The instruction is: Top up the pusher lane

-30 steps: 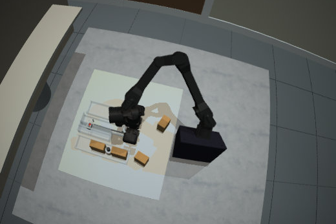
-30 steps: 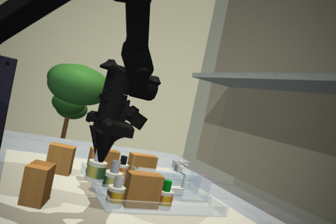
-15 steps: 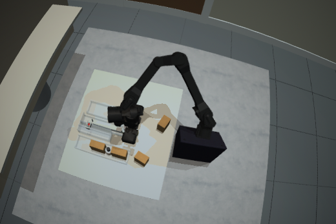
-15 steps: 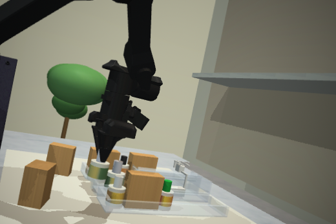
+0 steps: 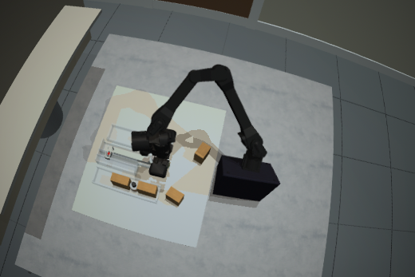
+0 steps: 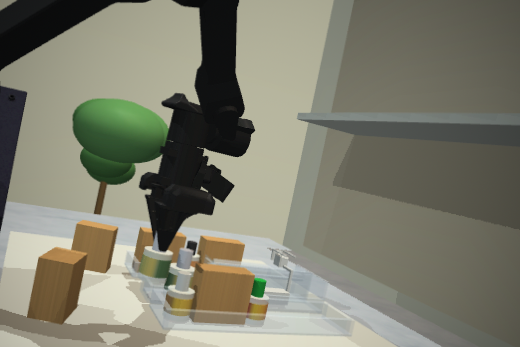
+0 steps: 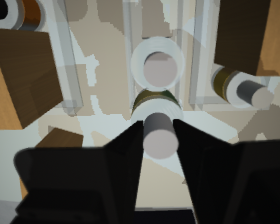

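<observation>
Four jars (image 6: 156, 263), five blocks (image 6: 223, 291) — tool (image 7: 159, 134) grips one

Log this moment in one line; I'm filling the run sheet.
gripper: shut on green-banded jar's cap | jar: at lane front, in front of matching jar | release: not yet

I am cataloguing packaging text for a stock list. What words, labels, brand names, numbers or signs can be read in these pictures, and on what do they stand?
None can be read.
The jar held in the gripper has a plain green band, no lettering.
The other jars show plain coloured bands only.
The wooden blocks are blank.
A small red and white mark in the lane is too small to read.
</observation>
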